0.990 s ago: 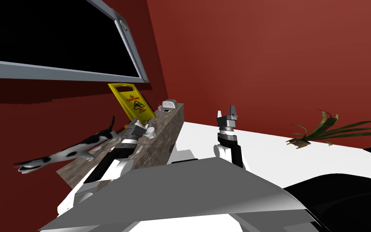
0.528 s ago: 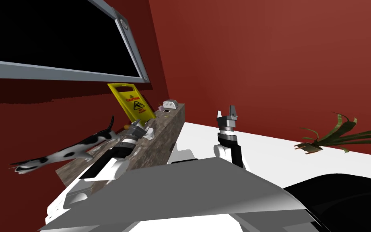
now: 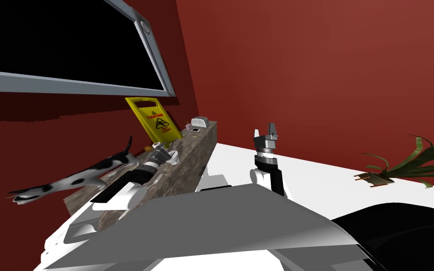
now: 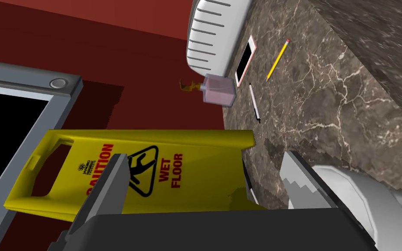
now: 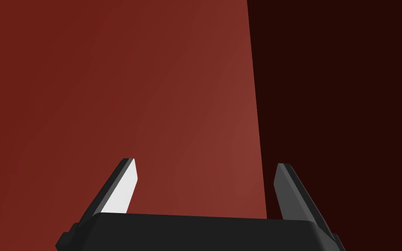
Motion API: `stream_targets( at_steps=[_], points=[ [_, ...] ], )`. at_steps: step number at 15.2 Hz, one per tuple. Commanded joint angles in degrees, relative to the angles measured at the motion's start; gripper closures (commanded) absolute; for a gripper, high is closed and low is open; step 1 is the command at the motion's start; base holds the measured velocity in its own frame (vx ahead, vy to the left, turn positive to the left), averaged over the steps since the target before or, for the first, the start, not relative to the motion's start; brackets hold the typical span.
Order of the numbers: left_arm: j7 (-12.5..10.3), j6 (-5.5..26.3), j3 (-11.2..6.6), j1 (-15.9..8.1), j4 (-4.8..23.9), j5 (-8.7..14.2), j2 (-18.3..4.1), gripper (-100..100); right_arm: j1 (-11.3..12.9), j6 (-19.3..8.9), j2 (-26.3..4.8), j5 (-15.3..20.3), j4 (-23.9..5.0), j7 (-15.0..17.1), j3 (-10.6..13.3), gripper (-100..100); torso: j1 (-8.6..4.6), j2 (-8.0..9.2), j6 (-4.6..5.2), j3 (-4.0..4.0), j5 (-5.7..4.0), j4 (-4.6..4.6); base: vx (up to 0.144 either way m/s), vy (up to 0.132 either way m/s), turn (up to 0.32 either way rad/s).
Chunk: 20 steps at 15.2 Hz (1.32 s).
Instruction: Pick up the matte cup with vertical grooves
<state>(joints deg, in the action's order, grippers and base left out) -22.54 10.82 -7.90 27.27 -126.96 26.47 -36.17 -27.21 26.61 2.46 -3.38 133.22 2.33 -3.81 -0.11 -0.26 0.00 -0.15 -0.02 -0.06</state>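
Observation:
My left gripper (image 3: 162, 150) reaches over a brown marble counter (image 3: 190, 157) with its jaws open. A plain white cup (image 4: 355, 196) stands on the counter just outside one finger (image 4: 298, 181), not between the jaws; its grooves cannot be made out. The head view has that cup (image 3: 175, 157) right beside the gripper. Beyond the left gripper (image 4: 206, 183) leans a yellow wet-floor sign (image 4: 143, 170). My right gripper (image 3: 265, 132) is raised over the white floor, open and empty, and the right wrist view shows this gripper (image 5: 204, 183) facing a wall.
Farther along the counter lie a pen (image 4: 254, 102), a pencil (image 4: 277, 60), a phone (image 4: 245, 61), a pink bottle (image 4: 219, 90) and a white ridged object (image 4: 215, 35). A black-and-white cat figure (image 3: 70, 176) sits at the counter's near end. A plant (image 3: 409, 167) stands on the floor to the right.
The plant has slid right in the picture. The left arm has shifted slightly along the counter. Both grippers stay open.

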Motion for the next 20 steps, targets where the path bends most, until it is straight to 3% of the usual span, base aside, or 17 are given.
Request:
stream_targets(
  at_steps=[1,3,4,6,7,9,10,13,14,16,17,19,20],
  points=[
    [-1.23,2.86,-0.44,0.42,0.06,2.22,-2.07,-100,0.00,0.00,0.00,0.00,0.00,0.00,0.00,0,0.00,0.00,0.00,0.00,0.00,0.00,0.078,-0.051,0.065],
    [-1.23,4.45,-0.44,0.42,0.06,2.22,-2.07,-100,-0.01,0.00,0.00,0.00,0.00,0.00,0.00,0,-0.07,-0.08,-0.01,-0.04,-0.02,-0.02,0.069,-0.050,0.062],
    [-2.38,5.92,-0.93,0.51,0.26,4.30,-4.03,-100,0.00,0.00,0.00,0.00,0.00,0.00,0.00,0,-0.05,-0.05,0.00,-0.03,-0.01,-0.01,0.062,-0.044,0.081],
    [-2.38,8.13,-0.93,0.51,0.26,4.30,-4.03,-100,0.00,0.00,0.00,0.00,0.00,0.00,0.00,0,-0.07,-0.06,-0.01,-0.03,-0.02,-0.01,0.063,-0.051,0.059],
    [-3.53,9.47,-1.43,0.59,0.47,6.37,-5.94,-100,0.00,0.00,0.00,0.00,0.00,0.00,0.00,0,-0.05,-0.03,0.00,-0.02,-0.02,-0.01,0.064,-0.052,0.069],
    [-3.53,11.83,-1.43,0.59,0.47,6.37,-5.94,-100,0.00,0.00,0.00,0.00,0.00,0.00,0.00,0,-0.08,-0.07,-0.01,-0.04,-0.02,-0.01,0.065,-0.050,0.061],
    [-4.69,13.12,-1.94,0.67,0.69,8.45,-7.82,-100,0.00,0.00,0.00,0.00,0.00,0.00,0.00,0,-0.05,-0.04,0.00,-0.03,-0.01,-0.01,0.058,-0.042,0.068],
    [-4.69,15.52,-1.94,0.67,0.69,8.45,-7.82,-100,0.00,0.00,0.00,0.00,0.00,0.00,0.00,0,-0.03,-0.04,0.00,-0.02,-0.01,-0.01,0.055,-0.038,0.043],
    [-5.84,17.31,-2.45,0.75,0.91,10.51,-9.65,-100,0.00,0.00,0.00,0.00,0.00,0.00,0.00,0,0.03,0.01,0.01,0.00,0.00,0.00,0.053,-0.035,0.059],
    [-5.84,19.20,-2.45,0.75,0.91,10.51,-9.65,-100,0.00,0.00,0.00,0.00,0.00,0.00,0.00,0,0.00,-0.02,-0.01,-0.01,0.00,0.00,0.058,-0.038,0.069],
    [-6.98,20.65,-2.97,0.83,1.14,12.55,-11.43,-100,0.00,0.00,0.00,0.00,0.00,0.00,0.00,0,0.01,-0.01,0.00,-0.01,0.00,0.00,0.068,-0.041,0.078],
    [-6.98,22.85,-2.97,0.83,1.14,12.55,-11.43,-100,0.00,0.00,0.00,0.00,0.00,0.00,0.00,0,-0.02,-0.07,-0.01,-0.04,-0.01,-0.01,0.069,-0.041,0.062],
    [-8.10,24.15,-3.50,0.90,1.37,14.56,-13.16,-100,0.00,0.00,0.00,0.00,0.00,0.00,0.00,0,0.00,-0.06,0.01,-0.03,0.00,-0.01,0.065,-0.042,0.072]
  ],
)
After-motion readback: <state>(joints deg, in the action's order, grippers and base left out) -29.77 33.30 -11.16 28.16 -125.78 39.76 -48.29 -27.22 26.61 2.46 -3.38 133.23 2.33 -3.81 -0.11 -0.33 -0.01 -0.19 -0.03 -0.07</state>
